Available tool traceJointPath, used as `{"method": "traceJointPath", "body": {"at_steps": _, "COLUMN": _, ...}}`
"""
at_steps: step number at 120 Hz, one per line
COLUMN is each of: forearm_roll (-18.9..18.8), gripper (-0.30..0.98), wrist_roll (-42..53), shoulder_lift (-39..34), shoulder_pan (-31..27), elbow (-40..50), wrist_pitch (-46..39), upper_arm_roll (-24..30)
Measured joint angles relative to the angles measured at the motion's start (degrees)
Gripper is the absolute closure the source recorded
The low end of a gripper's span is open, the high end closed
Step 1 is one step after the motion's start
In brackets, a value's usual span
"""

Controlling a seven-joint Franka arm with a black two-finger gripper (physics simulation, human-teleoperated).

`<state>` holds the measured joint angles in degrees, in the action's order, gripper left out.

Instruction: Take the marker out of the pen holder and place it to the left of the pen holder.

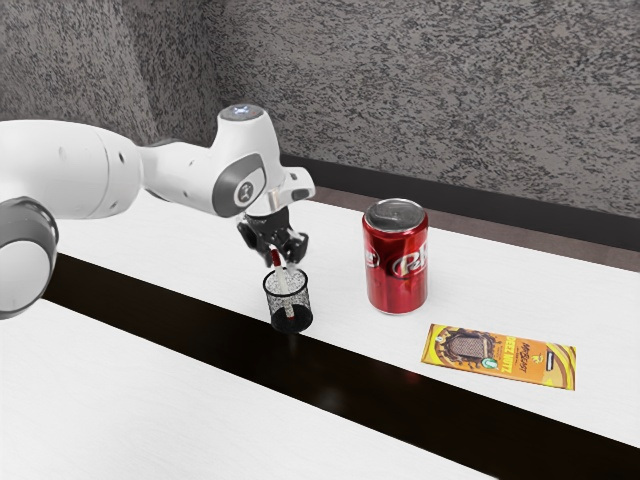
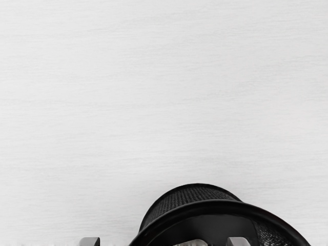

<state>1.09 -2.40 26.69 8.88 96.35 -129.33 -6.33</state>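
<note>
The marker (image 1: 281, 277) stands tilted inside the pen holder (image 1: 303, 300), its red end above the rim, leaning toward the exterior view's left. Over it hangs the end effector (image 1: 279, 264), its two fingers spread apart with the marker's top between them. On the surface (image 1: 190, 265), toward the exterior view's right, are a red can (image 1: 396, 262) and a flat chocolate bar (image 1: 500, 356).

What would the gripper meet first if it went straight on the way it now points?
Most likely the pen holder's rim, just below the open gripper; the marker seems to rise between its fingers, though depth is unclear.
</note>
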Motion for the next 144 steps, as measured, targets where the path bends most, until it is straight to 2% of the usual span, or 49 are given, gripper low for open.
{"method": "traceJointPath", "body": {"at_steps": 19, "forearm_roll": -0.25, "gripper": 0.60, "wrist_roll": -0.03, "shoulder_lift": -0.22, "shoulder_pan": 0.15, "elbow": 0.09, "wrist_pitch": 0.02, "upper_arm_roll": 0.00}}
{"method": "traceJointPath", "body": {"at_steps": 40, "forearm_roll": -0.45, "gripper": 0.69, "wrist_roll": -0.19, "shoulder_lift": -1.33, "shoulder_pan": 0.32, "elbow": 0.95, "wrist_pitch": 0.13, "upper_arm_roll": 0.00}}
{"method": "traceJointPath", "body": {"at_steps": 68, "forearm_roll": -1.31, "gripper": 0.72, "wrist_roll": -0.99, "shoulder_lift": -7.31, "shoulder_pan": 2.41, "elbow": 2.91, "wrist_pitch": 0.74, "upper_arm_roll": -0.13}}
{"method": "traceJointPath", "body": {"at_steps": 96, "forearm_roll": -4.50, "gripper": 0.72, "wrist_roll": -1.65, "shoulder_lift": -12.66, "shoulder_pan": 2.20, "elbow": 2.97, "wrist_pitch": 3.51, "upper_arm_roll": -0.84}}
{"method": "traceJointPath", "body": {"at_steps": 120, "forearm_roll": -6.07, "gripper": 0.72, "wrist_roll": -1.88, "shoulder_lift": -13.97, "shoulder_pan": -1.84, "elbow": 2.99, "wrist_pitch": 6.26, "upper_arm_roll": -1.11}}
{"method": "traceJointPath", "body": {"at_steps": 144, "forearm_roll": -6.23, "gripper": 0.71, "wrist_roll": -0.92, "shoulder_lift": -9.05, "shoulder_pan": -8.22, "elbow": 2.57, "wrist_pitch": 8.48, "upper_arm_roll": -0.70}}
